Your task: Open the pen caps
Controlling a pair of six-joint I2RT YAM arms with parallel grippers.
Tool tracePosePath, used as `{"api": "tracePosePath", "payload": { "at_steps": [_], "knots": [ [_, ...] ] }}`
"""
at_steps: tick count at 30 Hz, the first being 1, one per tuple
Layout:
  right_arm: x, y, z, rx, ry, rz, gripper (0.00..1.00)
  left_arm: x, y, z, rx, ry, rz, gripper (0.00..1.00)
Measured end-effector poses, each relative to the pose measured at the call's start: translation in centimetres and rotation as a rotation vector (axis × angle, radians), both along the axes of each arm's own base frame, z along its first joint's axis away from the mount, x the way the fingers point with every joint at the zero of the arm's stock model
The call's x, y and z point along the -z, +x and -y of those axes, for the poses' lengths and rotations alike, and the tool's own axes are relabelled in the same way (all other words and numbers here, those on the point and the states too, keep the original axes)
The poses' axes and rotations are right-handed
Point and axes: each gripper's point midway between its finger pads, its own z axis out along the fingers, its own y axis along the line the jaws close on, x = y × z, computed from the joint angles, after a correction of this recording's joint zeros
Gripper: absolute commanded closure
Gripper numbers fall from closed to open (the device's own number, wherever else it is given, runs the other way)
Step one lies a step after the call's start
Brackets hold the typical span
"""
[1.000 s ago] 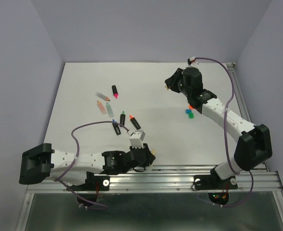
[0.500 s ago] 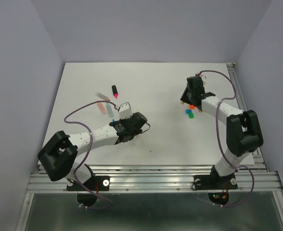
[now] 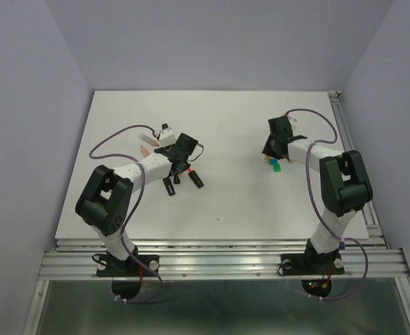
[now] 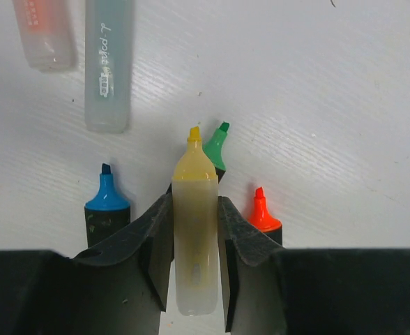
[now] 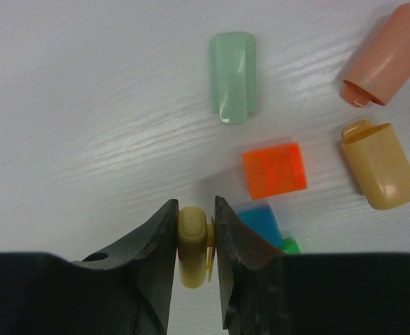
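My left gripper (image 4: 194, 202) is shut on a pale translucent pen barrel (image 4: 194, 237) with a bare yellow tip. It hovers over the uncapped pens at the table's left (image 3: 179, 155). My right gripper (image 5: 194, 209) is shut on a pale yellow pen cap (image 5: 193, 246), just above the white table beside the loose caps (image 3: 273, 143). In the right wrist view lie a pale green cap (image 5: 233, 77), an orange cap (image 5: 275, 169), a peach cap (image 5: 386, 52), a tan-yellow cap (image 5: 381, 164), a blue cap (image 5: 261, 218) and a bright green cap (image 5: 291, 246).
Under the left gripper lie black pens with a blue tip (image 4: 107, 206), a green tip (image 4: 217, 150) and an orange tip (image 4: 263, 213). Two translucent barrels (image 4: 109, 63) lie beyond them. Another black pen lies near the left arm. A rail (image 3: 226, 255) runs along the near edge.
The left arm swung from the near edge out to the pens at the left, still holding the barrel. The right gripper came nearer, down to the pile of caps, still holding the yellow cap.
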Motion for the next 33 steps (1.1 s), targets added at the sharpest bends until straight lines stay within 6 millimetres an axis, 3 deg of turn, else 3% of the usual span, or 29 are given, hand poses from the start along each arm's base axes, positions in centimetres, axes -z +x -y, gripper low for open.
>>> {"api": "tracePosePath", "payload": {
  "at_steps": [2,4,6,8,13,16,18,19,20,23,26,28,33],
  "knots": [
    [0.3,-0.1,0.1,-0.001,-0.008,-0.011,0.59,0.5,0.5,-0.4,-0.002,0.014,-0.013,0.85],
    [0.4,-0.2,0.2,-0.001,-0.011,-0.015,0.5,0.9,0.8,-0.7,-0.003,0.024,-0.025,0.78],
    [0.5,-0.3,0.2,-0.004,-0.013,-0.019,0.36,1.3,1.0,-0.8,-0.003,0.035,-0.039,0.66],
    [0.5,-0.4,0.2,-0.008,-0.015,-0.023,0.29,1.5,1.0,-0.7,0.006,0.039,-0.048,0.51],
    [-0.5,-0.9,0.0,-0.019,0.002,-0.018,0.23,1.1,1.1,-0.7,0.014,0.044,-0.049,0.41],
    [-3.8,-1.2,-0.2,-0.03,0.029,0.046,0.15,0.3,0.9,-0.7,0.023,0.038,-0.042,0.27],
    [-6.2,-1.3,-0.3,-0.037,0.045,0.096,0.0,-0.7,0.9,-0.6,0.033,0.026,-0.026,0.22],
    [-7.6,-1.4,-0.3,-0.04,0.056,0.127,0.0,-1.8,0.9,-0.5,0.04,0.007,-0.003,0.08],
    [-9.3,-1.6,-0.4,-0.045,0.066,0.163,0.0,-2.7,0.9,-0.4,0.046,-0.001,0.013,0.01],
    [-12.1,-2.3,-0.3,-0.05,0.085,0.223,0.0,-6.3,0.7,-0.3,0.061,-0.057,0.093,0.01],
    [-13.5,-3.9,0.1,-0.051,0.092,0.252,0.0,-10.1,-0.4,-0.8,0.066,-0.12,0.191,0.01],
    [-13.5,-4.9,0.4,-0.052,0.089,0.251,0.0,-11.6,-1.7,-1.7,0.064,-0.149,0.242,0.01],
    [-12.7,-7.1,1.1,-0.058,0.076,0.225,0.0,-12.5,-5.0,-4.2,0.035,-0.182,0.308,0.01]
  ]
}}
